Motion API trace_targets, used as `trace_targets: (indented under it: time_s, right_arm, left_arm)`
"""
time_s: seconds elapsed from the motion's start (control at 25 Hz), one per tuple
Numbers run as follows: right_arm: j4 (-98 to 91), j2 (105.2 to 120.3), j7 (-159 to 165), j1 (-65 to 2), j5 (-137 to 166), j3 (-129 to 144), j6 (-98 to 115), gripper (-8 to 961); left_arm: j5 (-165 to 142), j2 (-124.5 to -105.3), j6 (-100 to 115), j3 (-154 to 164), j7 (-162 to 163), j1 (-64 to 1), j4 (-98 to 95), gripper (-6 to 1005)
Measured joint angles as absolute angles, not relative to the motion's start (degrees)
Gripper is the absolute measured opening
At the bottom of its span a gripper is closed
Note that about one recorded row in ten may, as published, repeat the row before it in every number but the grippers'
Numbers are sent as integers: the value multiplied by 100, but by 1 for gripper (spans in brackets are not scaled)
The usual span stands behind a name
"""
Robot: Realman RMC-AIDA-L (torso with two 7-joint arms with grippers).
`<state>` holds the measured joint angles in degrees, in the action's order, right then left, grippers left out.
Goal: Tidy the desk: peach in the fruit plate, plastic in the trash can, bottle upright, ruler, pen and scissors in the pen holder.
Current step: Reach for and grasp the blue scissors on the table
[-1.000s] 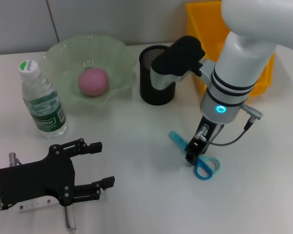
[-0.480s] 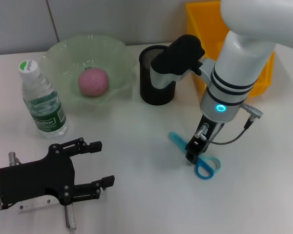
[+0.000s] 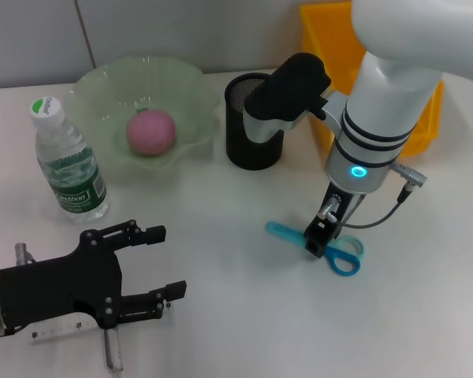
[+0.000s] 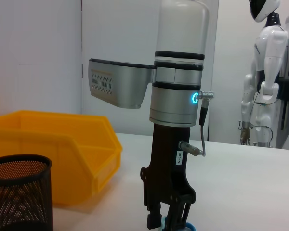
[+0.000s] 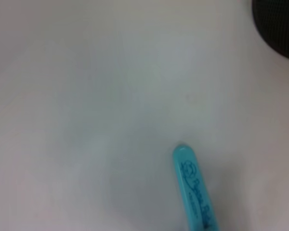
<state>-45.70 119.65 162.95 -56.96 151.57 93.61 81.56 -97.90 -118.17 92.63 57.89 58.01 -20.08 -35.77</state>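
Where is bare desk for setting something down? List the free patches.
Free: the stretch between the bottle, the scissors and the left gripper; also the near edge below the scissors. Crowded: around the pen holder, fruit plate and right gripper.

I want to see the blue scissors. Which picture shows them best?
The head view: the whole scissors lie on the table, with the right hand on their middle. The right wrist view shows only the blade end; the left wrist view shows a sliver under that hand.
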Motion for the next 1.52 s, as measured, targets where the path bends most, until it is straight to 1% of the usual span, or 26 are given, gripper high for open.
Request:
trace_targets:
  time_s: [1.52]
  right_arm:
    - [-4808,11986,15167,-5607,15108,9616,8121,383]
  left_arm:
    - [-9781,-11821,9281,5746,5929,-2039,-3579,796]
